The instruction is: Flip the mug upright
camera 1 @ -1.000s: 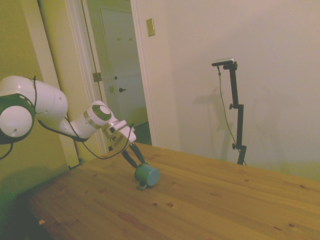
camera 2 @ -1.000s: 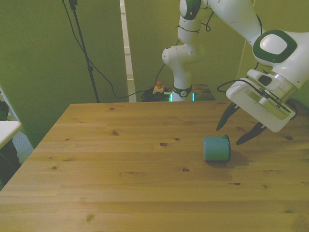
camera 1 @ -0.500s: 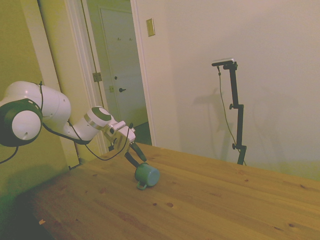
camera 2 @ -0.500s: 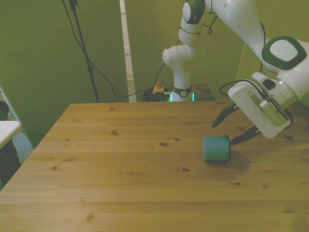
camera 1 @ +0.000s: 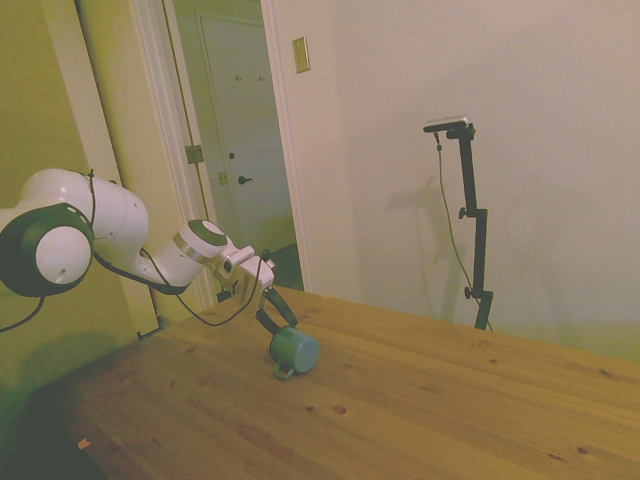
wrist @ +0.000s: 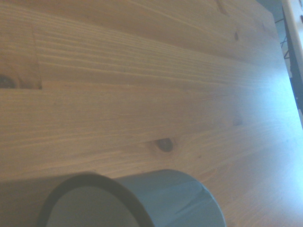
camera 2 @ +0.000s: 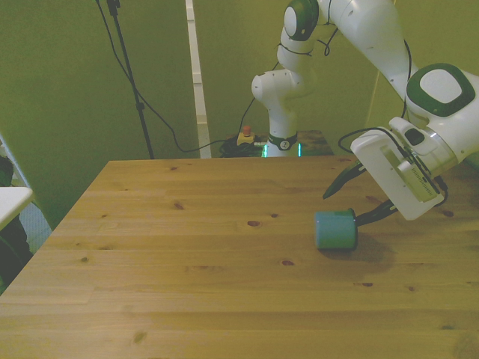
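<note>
The teal-green mug (camera 2: 334, 229) lies on its side on the wooden table (camera 2: 187, 254), at the front view's right. Its flat bottom faces the front view's left and its mouth faces the gripper. In the side view the mug (camera 1: 295, 351) has its small handle (camera 1: 283, 372) down against the table. My gripper (camera 2: 344, 207) is open and tilted low, right at the mug's mouth end. One fingertip (camera 2: 328, 194) is just behind the mug, the other (camera 2: 362, 219) beside its rim. The side view shows the gripper (camera 1: 276, 320) just above the mug. Close up, the wrist view shows the mug (wrist: 165, 198) and its dark rim.
The table's edge at the front view's right runs close behind the gripper. A white ledge (camera 2: 11, 200) sticks in at the front view's left edge. Bare wood (camera 2: 187, 254) spreads to the left of the mug.
The gripper has shifted a little and tilted flatter, bringing its open fingers closer around the mug's mouth end. The mug has not moved.
</note>
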Motion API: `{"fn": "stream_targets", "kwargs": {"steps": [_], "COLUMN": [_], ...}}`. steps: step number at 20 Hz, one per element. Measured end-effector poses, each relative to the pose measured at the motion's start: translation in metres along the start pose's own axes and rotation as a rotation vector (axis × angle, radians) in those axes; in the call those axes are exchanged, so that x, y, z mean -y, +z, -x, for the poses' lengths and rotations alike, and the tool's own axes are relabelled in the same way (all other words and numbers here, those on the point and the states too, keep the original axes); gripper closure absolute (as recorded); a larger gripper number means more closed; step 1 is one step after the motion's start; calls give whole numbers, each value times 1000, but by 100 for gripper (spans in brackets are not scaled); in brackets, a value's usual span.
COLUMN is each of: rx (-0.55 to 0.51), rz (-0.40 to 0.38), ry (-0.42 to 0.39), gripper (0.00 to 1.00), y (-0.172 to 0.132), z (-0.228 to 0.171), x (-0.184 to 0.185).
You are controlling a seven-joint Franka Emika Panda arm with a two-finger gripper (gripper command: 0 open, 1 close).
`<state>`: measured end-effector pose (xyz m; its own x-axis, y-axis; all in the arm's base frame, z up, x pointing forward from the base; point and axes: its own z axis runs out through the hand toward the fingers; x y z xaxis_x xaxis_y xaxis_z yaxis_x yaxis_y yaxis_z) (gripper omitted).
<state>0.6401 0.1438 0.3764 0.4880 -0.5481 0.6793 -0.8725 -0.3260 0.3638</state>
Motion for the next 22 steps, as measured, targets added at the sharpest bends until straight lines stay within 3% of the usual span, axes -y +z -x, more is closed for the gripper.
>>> {"fn": "stream_targets", "kwargs": {"steps": [5, 6, 22], "rx": [-13, -17, -21], "rz": [22, 23, 34], "ry": [5, 5, 9], "gripper": [0, 100, 100], "y": [7, 8, 14], "z": [-4, -5, -8], "x": [-2, -2, -3]}}
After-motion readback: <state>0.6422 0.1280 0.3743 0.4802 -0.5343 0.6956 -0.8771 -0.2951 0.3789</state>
